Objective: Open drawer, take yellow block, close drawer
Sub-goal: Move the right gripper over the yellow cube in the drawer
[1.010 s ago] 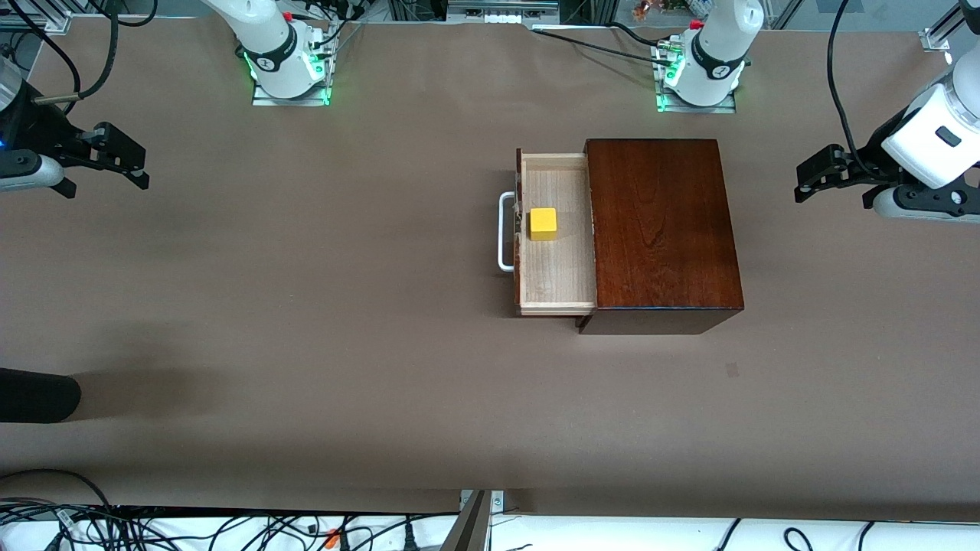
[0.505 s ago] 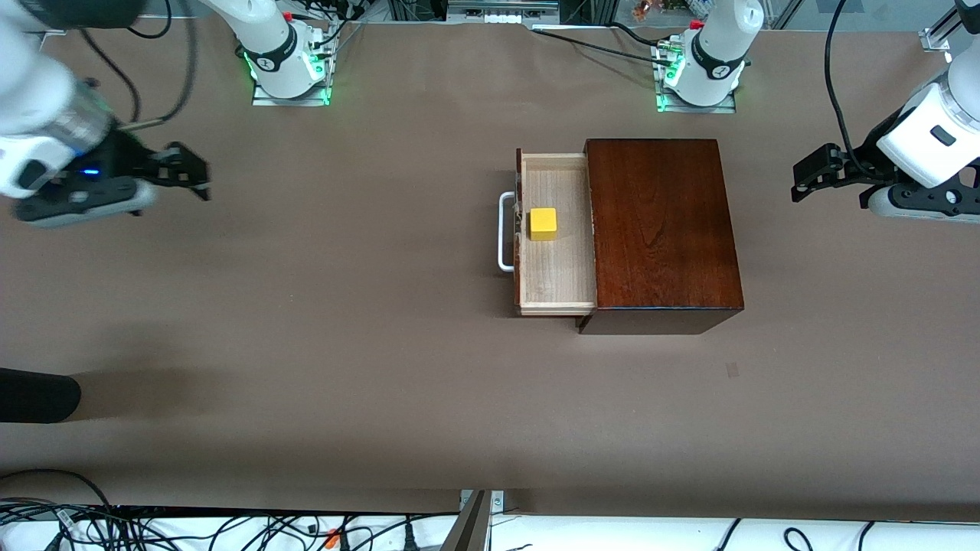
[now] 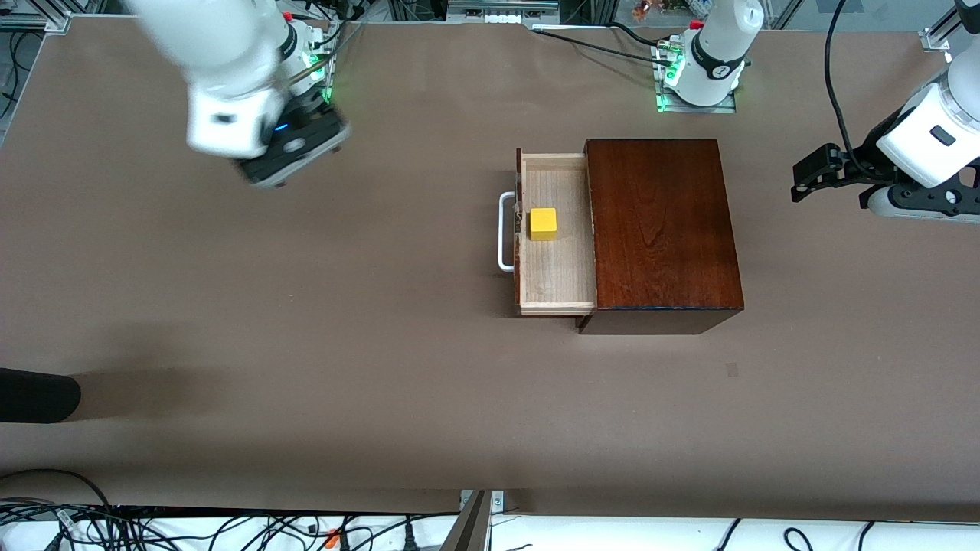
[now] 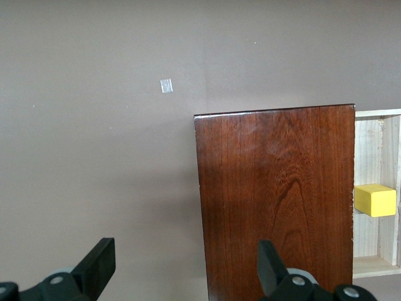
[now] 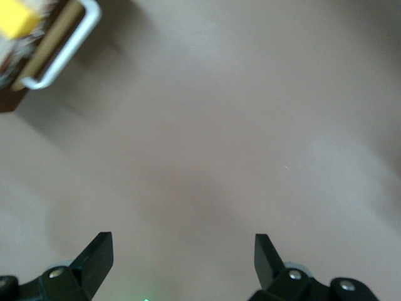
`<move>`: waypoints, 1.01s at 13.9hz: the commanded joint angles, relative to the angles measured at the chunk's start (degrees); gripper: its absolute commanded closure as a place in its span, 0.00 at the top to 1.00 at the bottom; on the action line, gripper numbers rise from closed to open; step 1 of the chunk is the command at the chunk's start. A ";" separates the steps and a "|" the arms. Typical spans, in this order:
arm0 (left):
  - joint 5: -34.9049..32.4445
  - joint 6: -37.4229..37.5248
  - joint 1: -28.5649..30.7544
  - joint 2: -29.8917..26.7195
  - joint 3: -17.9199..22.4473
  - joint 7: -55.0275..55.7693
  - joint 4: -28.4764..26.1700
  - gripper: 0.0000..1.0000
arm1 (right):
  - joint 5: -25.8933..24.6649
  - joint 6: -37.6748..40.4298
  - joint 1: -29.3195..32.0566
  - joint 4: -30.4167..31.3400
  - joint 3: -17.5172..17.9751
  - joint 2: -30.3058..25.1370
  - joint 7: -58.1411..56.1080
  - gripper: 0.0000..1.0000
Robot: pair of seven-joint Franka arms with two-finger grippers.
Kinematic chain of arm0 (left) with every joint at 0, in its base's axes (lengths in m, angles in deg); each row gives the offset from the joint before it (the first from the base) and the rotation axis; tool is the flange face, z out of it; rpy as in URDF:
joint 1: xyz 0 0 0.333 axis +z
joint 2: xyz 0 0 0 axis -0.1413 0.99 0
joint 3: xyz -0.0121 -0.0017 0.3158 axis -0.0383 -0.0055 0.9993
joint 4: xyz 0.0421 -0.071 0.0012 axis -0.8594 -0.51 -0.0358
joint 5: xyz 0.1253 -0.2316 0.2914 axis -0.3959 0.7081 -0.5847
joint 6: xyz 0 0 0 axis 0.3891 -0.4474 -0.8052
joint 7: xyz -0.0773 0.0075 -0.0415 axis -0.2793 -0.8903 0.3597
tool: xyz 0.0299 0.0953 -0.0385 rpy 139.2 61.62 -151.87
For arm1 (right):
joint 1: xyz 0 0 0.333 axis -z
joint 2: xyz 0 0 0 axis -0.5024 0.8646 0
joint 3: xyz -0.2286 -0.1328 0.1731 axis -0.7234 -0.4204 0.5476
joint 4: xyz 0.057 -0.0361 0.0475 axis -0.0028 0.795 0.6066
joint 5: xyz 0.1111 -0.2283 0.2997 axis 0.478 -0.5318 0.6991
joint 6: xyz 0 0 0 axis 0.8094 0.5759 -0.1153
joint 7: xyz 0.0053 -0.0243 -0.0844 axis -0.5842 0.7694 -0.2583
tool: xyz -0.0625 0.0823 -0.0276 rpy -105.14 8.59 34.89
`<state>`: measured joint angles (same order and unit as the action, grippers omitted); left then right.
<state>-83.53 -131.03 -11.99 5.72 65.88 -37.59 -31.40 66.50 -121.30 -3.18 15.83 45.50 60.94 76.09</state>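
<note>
Counter: a broad brown-covered counter (image 3: 321, 321), with cables strung along its edges and both arm bases at its 12 o'clock edge.
Box: a glossy dark mahogany box (image 3: 658, 229) sits toward the left arm's end of the counter, flat on the covering.
Drawer: the drawer (image 3: 555, 268) stands pulled out of the box toward the right arm's end, its pale wooden tray open to view.
Handle: a white bar handle (image 3: 503, 232) on the drawer's dark front, at 9 o'clock of the tray as the front camera sees it.
Yellow block: the yellow block (image 3: 543, 223) rests on the tray floor, close to the drawer's front panel and about midway along it; nothing touches it.
Right end effector: the right end effector (image 5: 182, 266) hangs over bare counter near its own base, at roughly 10 o'clock from the drawer and well apart from it; fingers spread wide, nothing between them.
Left end effector: the left end effector (image 4: 185, 269) hovers at 3 o'clock of the box, over the counter's edge at the left arm's end; fingers wide apart and empty.
</note>
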 commanded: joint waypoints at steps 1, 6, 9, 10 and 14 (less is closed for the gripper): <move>1.31 -0.57 0.35 -0.52 -0.01 -1.39 -0.31 1.00 | 0.03 0.40 -5.49 -0.46 -0.79 1.29 -5.70 1.00; 1.31 -0.57 0.26 -0.52 -0.01 -1.39 -0.31 1.00 | 0.91 -3.19 -14.90 -3.96 -0.27 7.87 -6.24 1.00; 1.39 -0.66 0.35 -0.52 -0.01 -1.31 -0.22 1.00 | 1.17 -8.71 -16.84 -9.41 2.18 15.34 -10.53 1.00; 2.18 -0.66 0.35 -0.52 -0.01 -1.22 -0.22 1.00 | 1.09 -10.91 -16.85 -10.47 3.24 17.36 -11.42 1.00; 2.62 -0.83 0.44 -0.43 -0.01 -1.13 -0.22 1.00 | 1.00 -22.24 -17.37 -13.64 4.39 24.75 -16.61 1.00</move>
<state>-82.72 -131.23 -11.94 5.72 65.90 -37.59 -31.40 66.86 -140.65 -20.39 6.31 49.42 81.50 62.32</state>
